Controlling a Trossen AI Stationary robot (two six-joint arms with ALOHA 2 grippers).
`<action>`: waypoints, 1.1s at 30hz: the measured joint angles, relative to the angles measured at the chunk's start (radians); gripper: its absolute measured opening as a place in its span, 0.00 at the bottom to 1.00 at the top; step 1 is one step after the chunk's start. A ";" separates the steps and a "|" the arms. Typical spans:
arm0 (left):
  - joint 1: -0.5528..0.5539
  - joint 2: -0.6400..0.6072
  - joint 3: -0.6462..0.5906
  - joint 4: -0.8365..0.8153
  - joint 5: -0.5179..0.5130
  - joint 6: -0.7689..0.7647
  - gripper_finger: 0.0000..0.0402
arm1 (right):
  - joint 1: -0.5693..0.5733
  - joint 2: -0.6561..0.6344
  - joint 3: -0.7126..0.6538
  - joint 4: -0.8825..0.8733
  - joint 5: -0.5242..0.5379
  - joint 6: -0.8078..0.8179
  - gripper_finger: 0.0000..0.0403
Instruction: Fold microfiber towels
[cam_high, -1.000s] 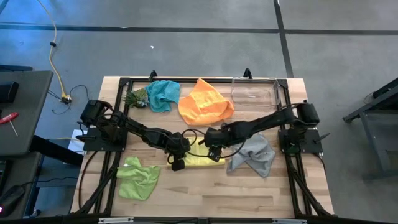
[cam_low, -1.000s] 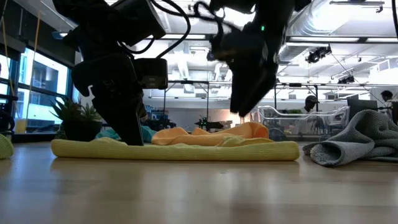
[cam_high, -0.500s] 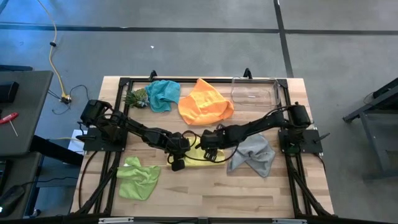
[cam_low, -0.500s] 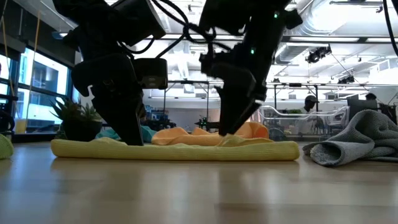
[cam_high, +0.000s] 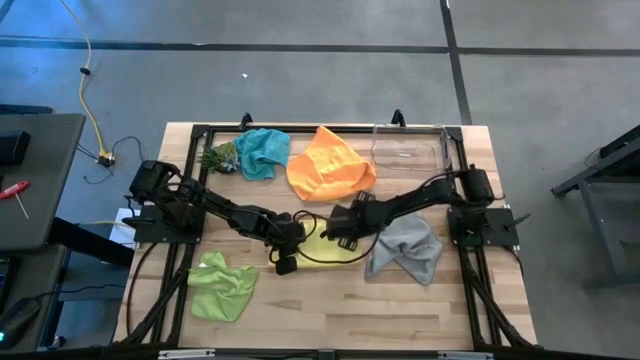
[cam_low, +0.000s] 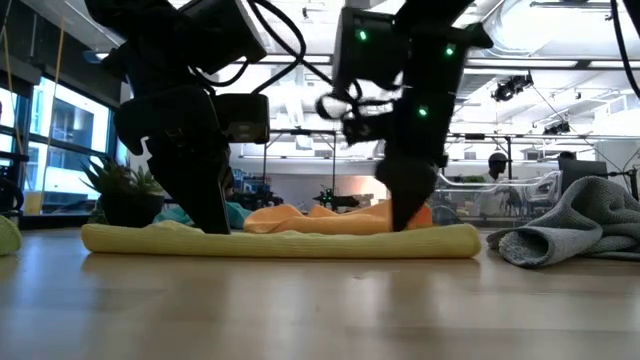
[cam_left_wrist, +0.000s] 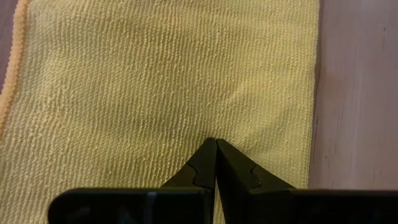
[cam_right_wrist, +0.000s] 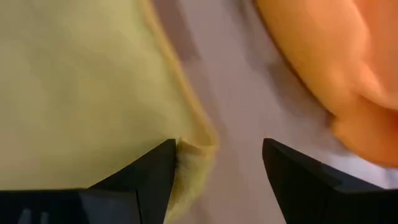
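The left gripper has its two fingers pressed together, tips down on the yellow towel, which lies flat in the middle of the tabletop; in the low view this gripper stands on the left part of the long, flat yellow towel. The right gripper stands with its fingers spread apart, holding nothing, straddling a rumpled corner of the yellow towel at its edge, with bare wood and the orange towel just beyond. From above, the right gripper sits at the far edge of the yellow towel, near the left gripper. In the low view the right gripper comes down at the towel's far side, toward its right end. The grey towel lies crumpled just right of the yellow one. The orange towel lies behind, with the teal towel to its left beside a small spiky green plant. A clear plastic bin sits at the far right. The lime green towel lies bunched at the near left.
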 joint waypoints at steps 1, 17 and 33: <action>0.000 0.000 0.000 0.000 0.000 0.000 0.00 | -0.005 -0.001 0.000 -0.040 0.024 -0.002 0.58; 0.000 0.000 0.000 -0.001 0.000 -0.004 0.00 | 0.038 -0.286 -0.068 -0.287 0.188 0.220 0.58; 0.000 0.000 0.000 0.000 -0.002 -0.004 0.00 | 0.201 -0.757 -0.682 0.518 0.014 0.677 0.58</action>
